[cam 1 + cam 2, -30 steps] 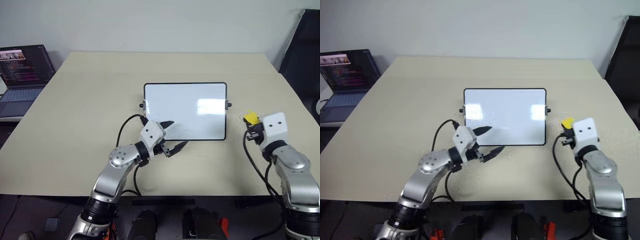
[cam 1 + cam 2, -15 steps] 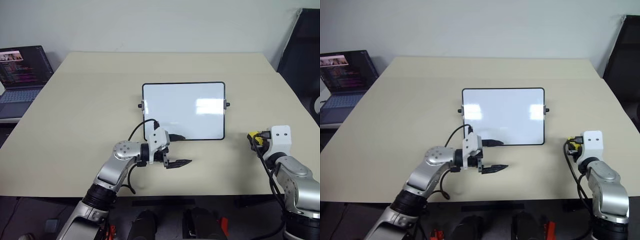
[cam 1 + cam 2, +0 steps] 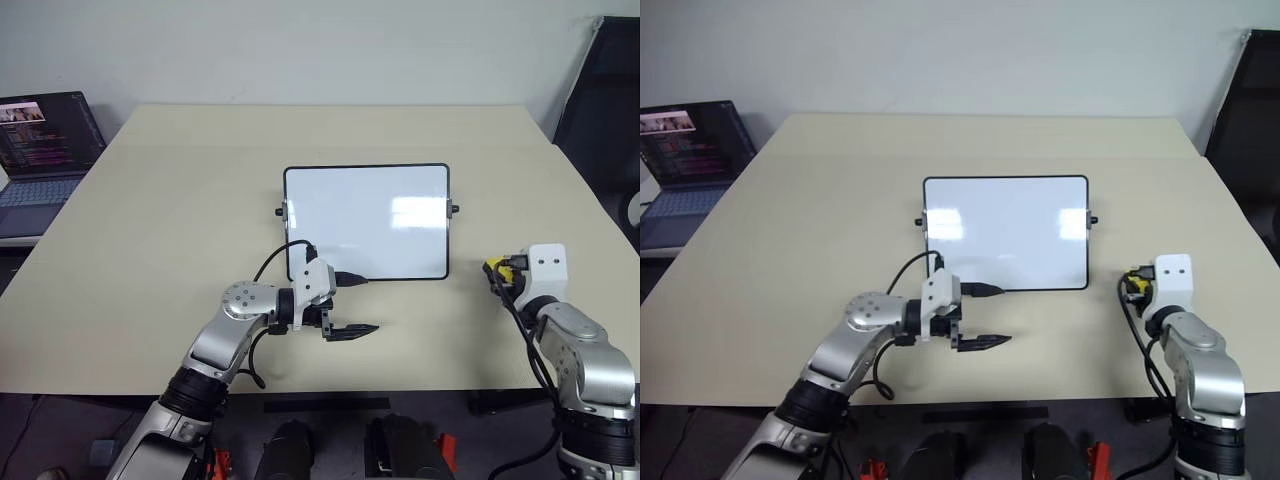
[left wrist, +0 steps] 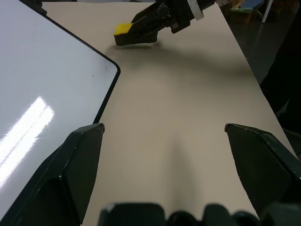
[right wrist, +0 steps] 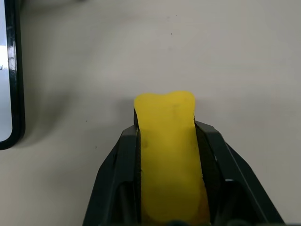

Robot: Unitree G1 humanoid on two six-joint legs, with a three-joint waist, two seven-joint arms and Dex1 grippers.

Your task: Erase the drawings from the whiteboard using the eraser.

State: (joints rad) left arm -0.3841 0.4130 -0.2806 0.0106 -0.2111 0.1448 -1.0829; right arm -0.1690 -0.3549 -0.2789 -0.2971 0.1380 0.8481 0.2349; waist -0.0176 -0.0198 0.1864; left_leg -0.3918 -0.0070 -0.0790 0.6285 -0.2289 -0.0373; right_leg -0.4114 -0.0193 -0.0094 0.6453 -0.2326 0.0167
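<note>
The table [image 3: 170,210] is bare around the whiteboard [image 3: 366,222] on all sides. A laptop [image 3: 45,150] stands well apart, beyond the table's far left edge.

- Left pincer [image 3: 362,305] swung off the lower left corner of the whiteboard [image 3: 366,221], now lower over the bare worktop [image 3: 180,200] just in front of it, pointing toward the robot's right, fingers spread.
- Right pincer [image 3: 493,273] lowered toward the worktop beside the whiteboard's right edge, clamped on the eraser [image 5: 169,155].
</note>
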